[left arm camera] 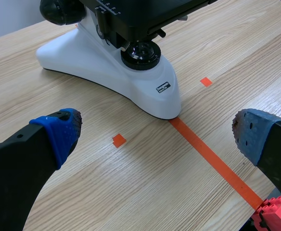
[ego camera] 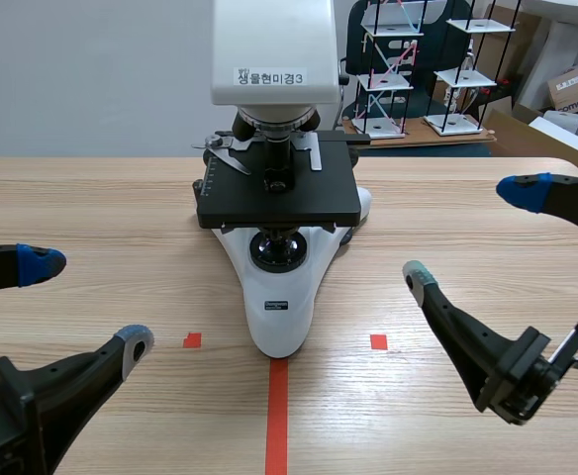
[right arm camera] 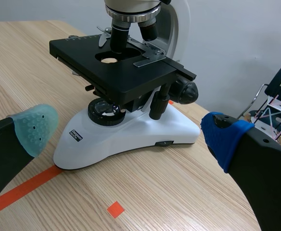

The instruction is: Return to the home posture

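Our left gripper point(ego camera: 86, 304) and right gripper point(ego camera: 472, 233) hung spread wide, their soft dotted pads point(right arm camera: 34, 127) grasping and touching nothing, low over the pale wood-grain table point(ego camera: 91, 208) at either side. Between them stood the glossy white-and-black microscope point(ego camera: 279, 297), its rounded foot meeting the orange tape line point(ego camera: 276, 416), its head cut off above.

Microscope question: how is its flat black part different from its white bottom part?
The stage is black; the base is white. The stage is flat with straight edges and sits raised up, while the base is rounded and rests on the table. The stage has a round hole through it; the base has a small label on its front. Both are parts of the same microscope.
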